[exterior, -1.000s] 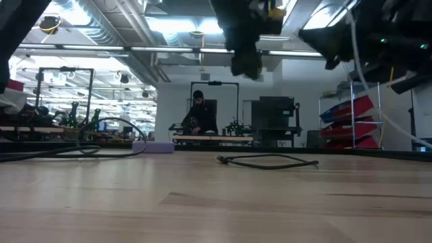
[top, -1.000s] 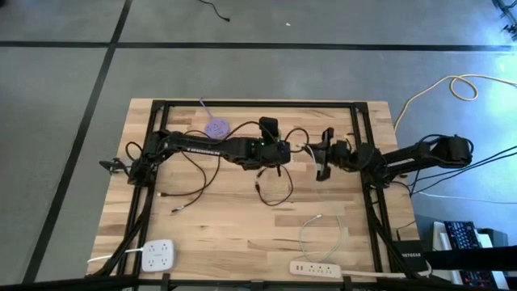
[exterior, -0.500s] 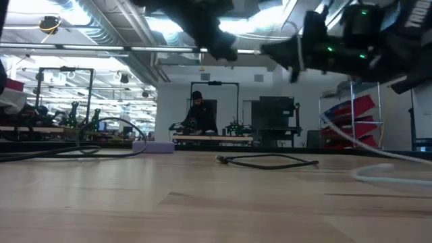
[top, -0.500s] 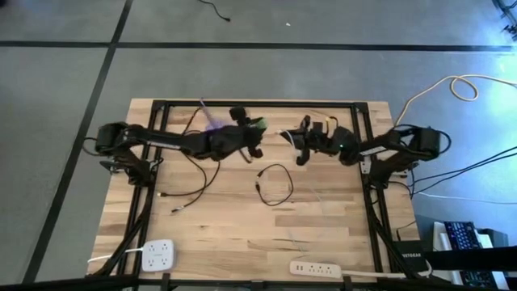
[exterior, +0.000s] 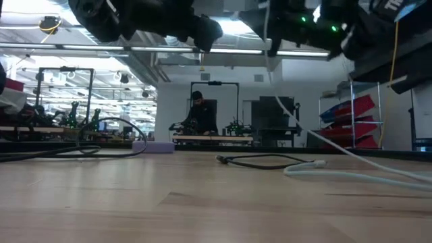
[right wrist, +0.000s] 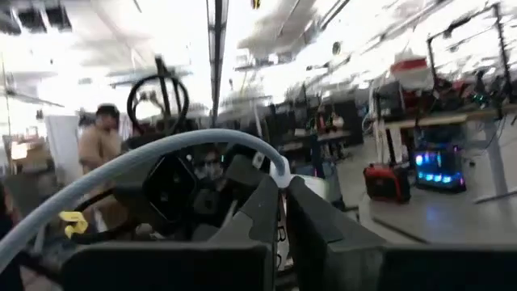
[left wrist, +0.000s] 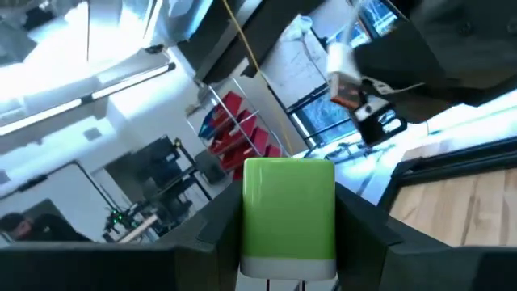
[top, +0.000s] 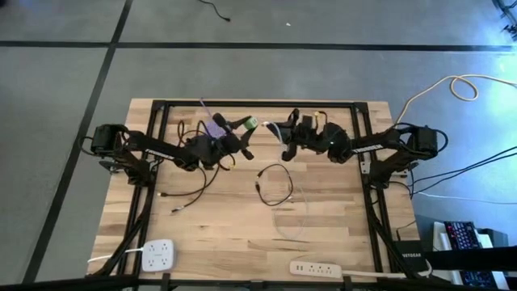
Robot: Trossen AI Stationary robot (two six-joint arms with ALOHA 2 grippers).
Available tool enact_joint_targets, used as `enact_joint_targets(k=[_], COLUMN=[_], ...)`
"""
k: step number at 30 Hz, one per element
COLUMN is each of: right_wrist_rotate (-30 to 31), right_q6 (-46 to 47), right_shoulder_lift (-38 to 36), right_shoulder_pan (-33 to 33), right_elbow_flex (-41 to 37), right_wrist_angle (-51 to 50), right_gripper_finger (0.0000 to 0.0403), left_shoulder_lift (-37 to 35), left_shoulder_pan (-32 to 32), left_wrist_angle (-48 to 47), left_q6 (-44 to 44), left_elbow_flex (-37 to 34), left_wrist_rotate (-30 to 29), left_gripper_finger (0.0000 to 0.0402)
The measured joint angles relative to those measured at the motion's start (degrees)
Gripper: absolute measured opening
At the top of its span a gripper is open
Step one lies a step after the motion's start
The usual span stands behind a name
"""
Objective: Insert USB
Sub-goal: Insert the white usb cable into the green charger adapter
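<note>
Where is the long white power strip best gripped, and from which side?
Probably across the narrow width of the power strip, near its middle, coming straight down from above. It lies flat on the table, long and slim, so only its two long sides offer the fingers parallel faces.

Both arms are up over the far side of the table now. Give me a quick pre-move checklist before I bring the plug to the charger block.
1. Left gripper holds the green charger block: ok, clamped between its fingers in the left wrist view.
2. Right gripper holds the white cable: ok, fingers closed on it near its end.
3. Plug tip lined up with the block's port: cannot tell, neither shows.
4. The grippers apart, facing each other: ok, a gap shows in the high view.
5. White cable slack free: ok, it trails down onto the table beside the black cable loop, not looped through it.
</note>
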Motion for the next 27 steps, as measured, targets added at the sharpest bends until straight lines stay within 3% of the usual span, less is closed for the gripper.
enact_joint_targets(k=[6,9,17,27], right_wrist_rotate=[8.4,11.6,11.8,12.9], right_q6=[-12.0,-13.0,-10.3,-17.2], right_shoulder_lift=[1.0,0.9,0.9,0.9], right_shoulder_pan=[5.0,5.8,8.2,8.6], right_elbow_flex=[4.4,4.4,4.4,4.4], right_wrist_angle=[-2.1,-1.1,-4.7,-13.1], right_gripper_finger=[0.0001,0.0001,0.0001,0.0001], left_shoulder_lift=[0.0,0.0,0.0,0.0], left_shoulder_pan=[-1.5,-2.5,-4.2,-4.2], left_wrist_angle=[1.2,2.3,1.6,0.9], left_q6=[2.6,4.6,13.5,13.8], left_elbow_flex=[0.0,0.0,0.0,0.0], left_wrist_rotate=[-0.5,-1.8,-5.1,-7.6], left_gripper_finger=[0.0125,0.0125,0.0125,0.0125])
